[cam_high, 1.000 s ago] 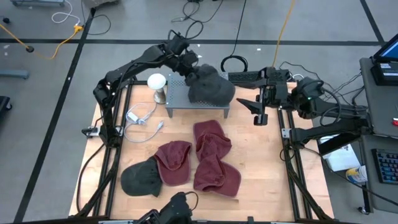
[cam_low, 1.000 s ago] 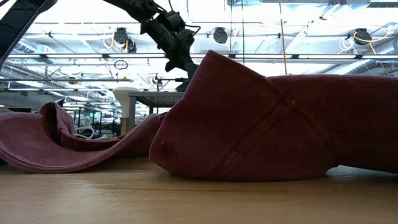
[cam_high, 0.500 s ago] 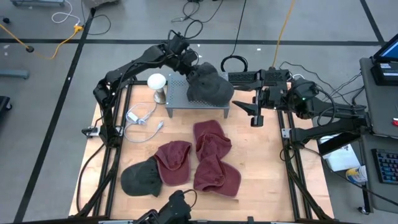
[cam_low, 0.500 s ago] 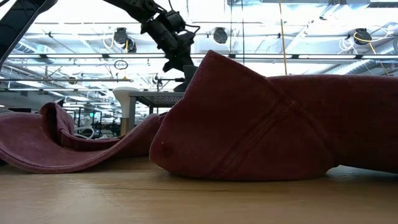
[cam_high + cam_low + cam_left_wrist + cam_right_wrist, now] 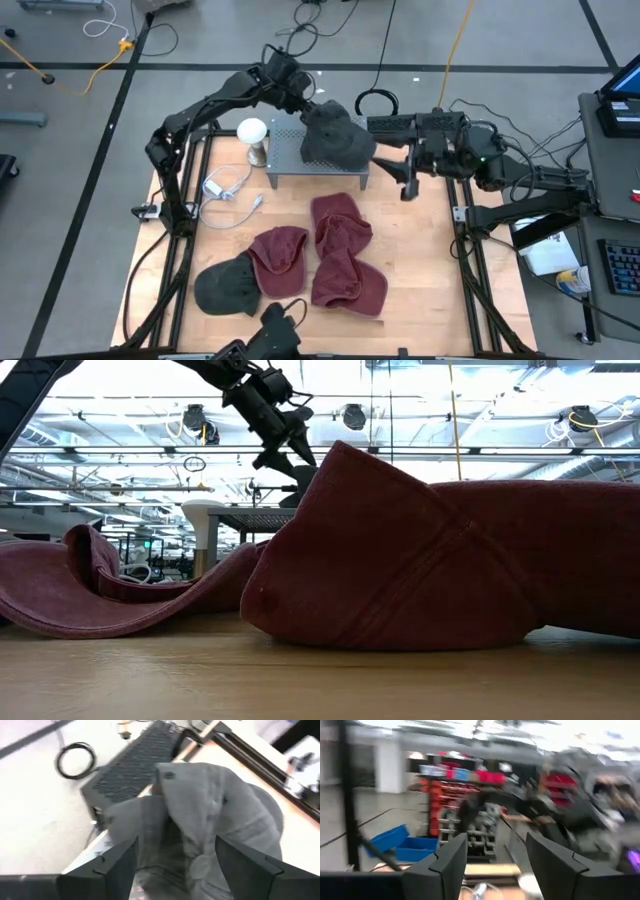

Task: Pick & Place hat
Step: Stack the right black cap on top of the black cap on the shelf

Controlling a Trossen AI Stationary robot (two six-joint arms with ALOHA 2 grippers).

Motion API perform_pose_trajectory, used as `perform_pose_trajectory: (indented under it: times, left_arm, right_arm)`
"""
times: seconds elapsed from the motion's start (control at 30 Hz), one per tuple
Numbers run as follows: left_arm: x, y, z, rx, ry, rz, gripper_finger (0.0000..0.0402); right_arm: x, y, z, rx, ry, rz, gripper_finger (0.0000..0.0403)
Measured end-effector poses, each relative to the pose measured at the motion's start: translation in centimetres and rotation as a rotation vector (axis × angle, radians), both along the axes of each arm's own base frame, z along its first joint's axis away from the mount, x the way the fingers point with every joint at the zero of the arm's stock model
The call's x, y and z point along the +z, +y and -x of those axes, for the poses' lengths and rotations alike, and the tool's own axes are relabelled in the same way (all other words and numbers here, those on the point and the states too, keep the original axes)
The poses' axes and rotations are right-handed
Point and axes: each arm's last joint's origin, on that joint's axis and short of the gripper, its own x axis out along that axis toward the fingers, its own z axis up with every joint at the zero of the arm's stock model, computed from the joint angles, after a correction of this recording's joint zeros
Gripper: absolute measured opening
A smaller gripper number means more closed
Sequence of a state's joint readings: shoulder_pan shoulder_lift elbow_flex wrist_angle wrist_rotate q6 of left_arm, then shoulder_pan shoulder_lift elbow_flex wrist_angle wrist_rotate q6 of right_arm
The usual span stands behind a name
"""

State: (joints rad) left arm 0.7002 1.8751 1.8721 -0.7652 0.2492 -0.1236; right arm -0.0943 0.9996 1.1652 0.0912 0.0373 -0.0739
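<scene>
A: Left claw?
B: Jaws now spread; it let go of the grey hat, which sits on the rack.
A: Right claw?
B: Open, empty, shifted slightly toward rack.

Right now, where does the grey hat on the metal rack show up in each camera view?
High view: grey hat on the rack, top centre, beside the open left claw.
Low view: hidden behind the maroon hat.
Left wrist view: fills the centre.
Right wrist view: cannot tell.
Shared landmark: the rack.
</scene>
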Motion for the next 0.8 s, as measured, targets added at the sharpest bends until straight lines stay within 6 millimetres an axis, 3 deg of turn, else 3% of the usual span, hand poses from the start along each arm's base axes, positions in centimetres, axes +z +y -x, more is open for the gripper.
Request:
perform_pose_trajectory:
  times: [0.2, 0.4, 0.63, 0.8]
  left_arm:
    - [-0.1, -0.3, 0.6, 0.142, 0.034, 0.101, 0.0286]
    - [-0.9, -0.7, 1.5, 0.303, 0.114, 0.244, 0.0277]
    - [-1.4, -1.3, 2.1, 0.400, 0.172, 0.343, 0.0249]
    - [-2.0, -2.5, 2.6, 0.463, 0.311, 0.375, 0.0229]
  right_arm:
    - [-1.2, -0.8, 0.0, -0.211, 0.058, -0.265, 0.0196]
    - [-2.3, -1.8, 0.3, -0.389, 0.080, -0.474, 0.0196]
    - [-2.7, -2.4, 0.4, -0.418, 0.097, -0.503, 0.0196]
    - [-2.7, -2.4, 0.4, -0.418, 0.098, -0.502, 0.0196]
